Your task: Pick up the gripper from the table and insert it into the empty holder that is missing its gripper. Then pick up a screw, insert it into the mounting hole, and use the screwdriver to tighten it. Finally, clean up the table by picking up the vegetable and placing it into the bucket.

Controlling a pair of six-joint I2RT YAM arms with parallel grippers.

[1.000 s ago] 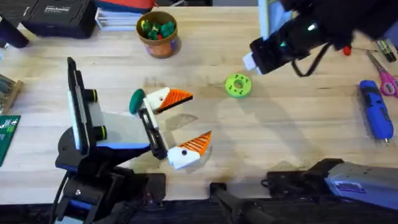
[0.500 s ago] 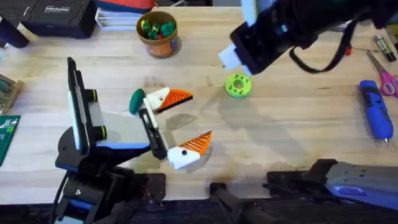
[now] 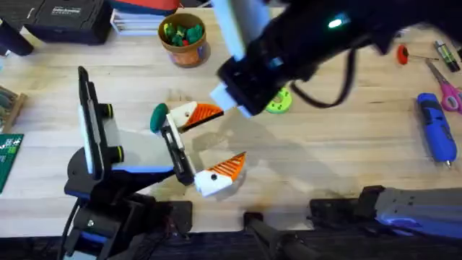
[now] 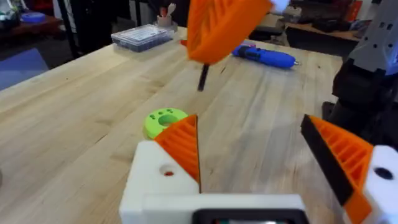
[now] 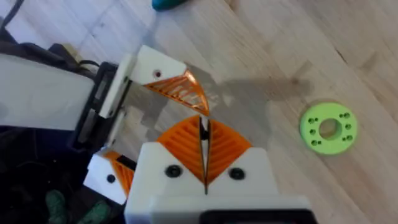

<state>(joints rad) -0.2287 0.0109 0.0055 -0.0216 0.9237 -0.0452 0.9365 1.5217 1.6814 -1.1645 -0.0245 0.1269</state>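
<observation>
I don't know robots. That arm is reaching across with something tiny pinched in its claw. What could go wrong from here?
1. The right gripper pinches a thin dark pin by one end only, so it might slip out and fall onto the table.
2. That gripper hangs close over a white finger of the left gripper, so a small misjudgement could make them collide.
3. The green vegetable lies right beside that finger, and a bump might send it rolling.
</observation>
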